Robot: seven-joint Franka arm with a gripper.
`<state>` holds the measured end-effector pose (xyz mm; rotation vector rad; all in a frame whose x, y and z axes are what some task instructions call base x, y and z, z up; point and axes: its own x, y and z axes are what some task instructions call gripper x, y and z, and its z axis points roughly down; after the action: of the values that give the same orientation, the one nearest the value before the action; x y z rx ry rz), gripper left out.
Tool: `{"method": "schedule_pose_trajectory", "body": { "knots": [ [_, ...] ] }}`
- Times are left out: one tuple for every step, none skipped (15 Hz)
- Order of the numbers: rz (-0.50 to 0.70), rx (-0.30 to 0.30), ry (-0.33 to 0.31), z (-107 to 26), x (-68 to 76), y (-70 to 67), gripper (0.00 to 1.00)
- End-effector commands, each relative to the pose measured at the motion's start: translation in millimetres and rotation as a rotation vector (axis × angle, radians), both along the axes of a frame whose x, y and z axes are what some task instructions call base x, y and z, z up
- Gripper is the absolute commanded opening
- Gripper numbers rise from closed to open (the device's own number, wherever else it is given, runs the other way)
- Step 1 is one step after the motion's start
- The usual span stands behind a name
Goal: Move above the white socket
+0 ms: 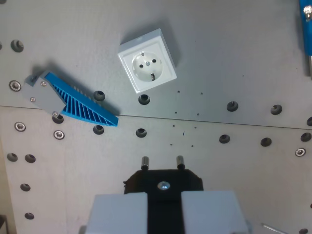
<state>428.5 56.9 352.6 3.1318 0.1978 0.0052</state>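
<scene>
As seen from the wrist, clamped: gripper (163,196) at the bottom edge, two pale grey fingers (119,210) closed on a black plug (146,181) wedged between them. Two metal pins (145,161) sticking out of the plug's far end, pointing away from the tool. Small silver screw in the middle of the plug body.

Ahead of the tool and slightly toward the wrist view's left, well apart from the pin tips: white socket (147,67), square, lying flat, turned at an angle to the plug. Round recess in its face, holding two dark pin holes, a centre screw and a dark slot at the rim.

Further toward the wrist view's left, a blue ribbed wedge (83,103) joined to a grey block (45,96), lying aslant, apart from the socket. At the far corner on the wrist view's right, a blue part (306,29), cut off by the frame.

Underneath everything, a grey metal plate (234,58) dotted with holes, some fitted with screws, and crossed by a thin seam (243,123) between tool and socket.
</scene>
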Motion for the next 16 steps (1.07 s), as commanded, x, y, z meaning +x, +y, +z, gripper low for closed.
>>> {"method": "schedule_pose_trajectory", "body": {
  "knots": [
    [0.0,0.0,-0.001,0.3,-0.1,-0.1,0.0],
    [0.0,0.0,-0.001,0.3,-0.1,-0.1,0.0],
    [0.002,0.0,-0.001,0.1,-0.2,-0.1,0.0],
    [0.004,0.0,-0.001,-0.1,-0.2,-0.1,0.0],
    [0.006,0.0,-0.001,-0.5,-0.2,0.0,0.0],
    [0.009,0.0,-0.001,-1.0,-0.3,0.0,0.0],
    [0.015,0.0,-0.001,-2.4,-0.4,0.0,0.0],
    [0.022,0.0,-0.002,-4.0,-0.6,0.1,0.0],
    [0.031,0.0,-0.004,-6.3,-0.9,0.2,0.0],
    [0.04,0.001,-0.008,-9.1,-1.2,0.3,0.0],
    [0.049,0.001,-0.012,-12.3,-1.6,0.4,0.0],
    [0.058,0.002,-0.018,-15.8,-2.0,0.5,0.0],
    [0.067,0.003,-0.028,-20.9,-2.5,0.6,0.0],
    [0.079,0.004,-0.035,-25.9,-3.3,0.8,0.0],
    [0.095,0.004,-0.042,-30.9,-4.1,1.1,0.0],
    [0.111,0.003,-0.049,-36.0,-4.9,1.4,0.0]
  ]
}}
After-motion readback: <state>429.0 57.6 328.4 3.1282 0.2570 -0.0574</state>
